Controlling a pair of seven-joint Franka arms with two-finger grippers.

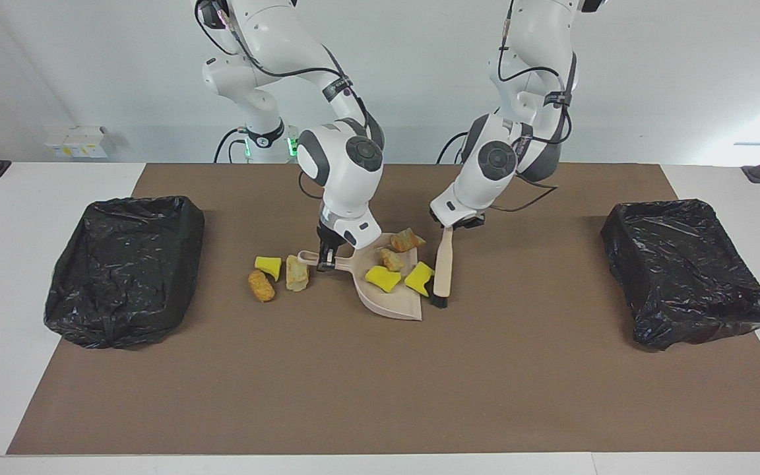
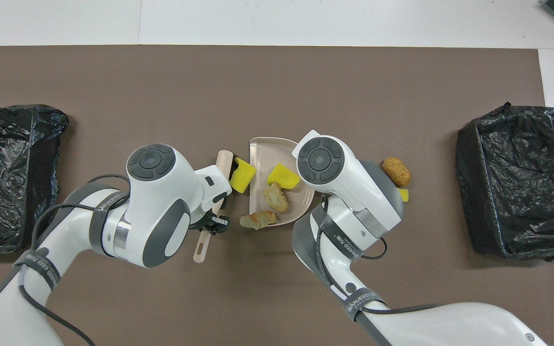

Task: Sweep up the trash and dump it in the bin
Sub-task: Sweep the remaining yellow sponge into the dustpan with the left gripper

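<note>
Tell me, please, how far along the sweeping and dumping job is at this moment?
Partly done: a yellow sponge piece and a tan lump lie in the dustpan, held by the right gripper. The left gripper holds the brush against another sponge piece at the lip. Three scraps beside the handle remain; nothing dumped.

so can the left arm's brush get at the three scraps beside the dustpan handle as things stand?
Probably not directly. Those three scraps lie toward the right arm's end, past the dustpan and the right tool shut on its handle; the left tool holds the brush at the pan's mouth.
</note>
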